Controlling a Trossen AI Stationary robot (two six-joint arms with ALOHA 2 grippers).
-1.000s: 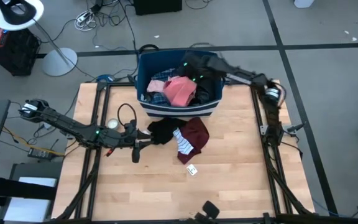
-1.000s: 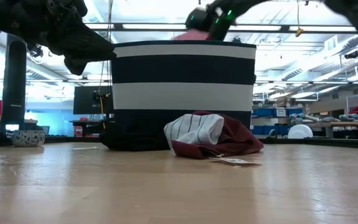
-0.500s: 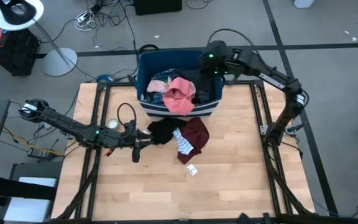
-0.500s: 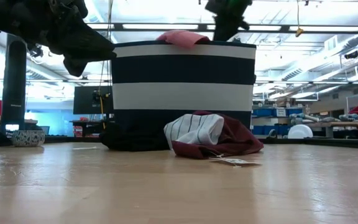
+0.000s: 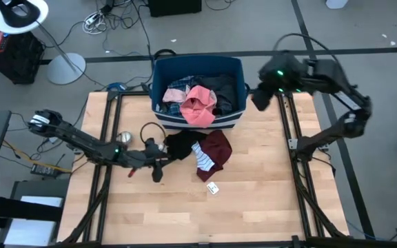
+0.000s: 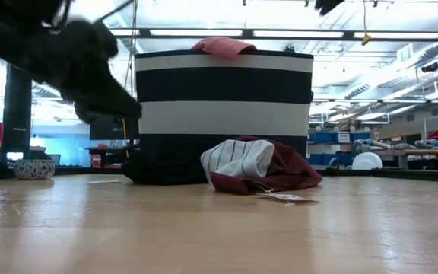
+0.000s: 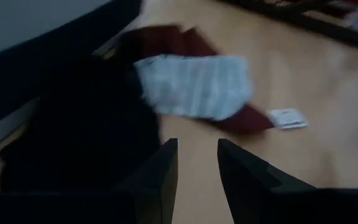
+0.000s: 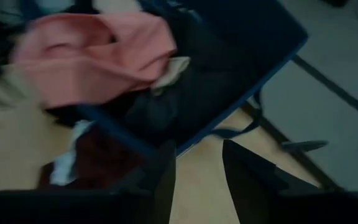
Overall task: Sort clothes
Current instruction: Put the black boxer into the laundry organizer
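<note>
High view: a navy bin (image 5: 236, 72) at the table's (image 5: 267, 200) far edge holds a salmon pink garment (image 5: 200, 103) on top, with plaid and dark clothes beneath.
Table pile: a black garment (image 5: 180, 145), a striped sock (image 5: 201, 157) and a maroon garment (image 5: 218, 147) lie just in front of the bin.
Left gripper (image 7: 195, 165): low beside the black garment, fingers slightly spread, holding nothing.
Right gripper (image 8: 197, 167): raised at the bin's right side, fingers parted, empty.
Low view: the bin wall hides its contents except the pink top; the right gripper is mostly cut off.
Small tag (image 5: 213, 187): on the wood, near the pile.
</note>
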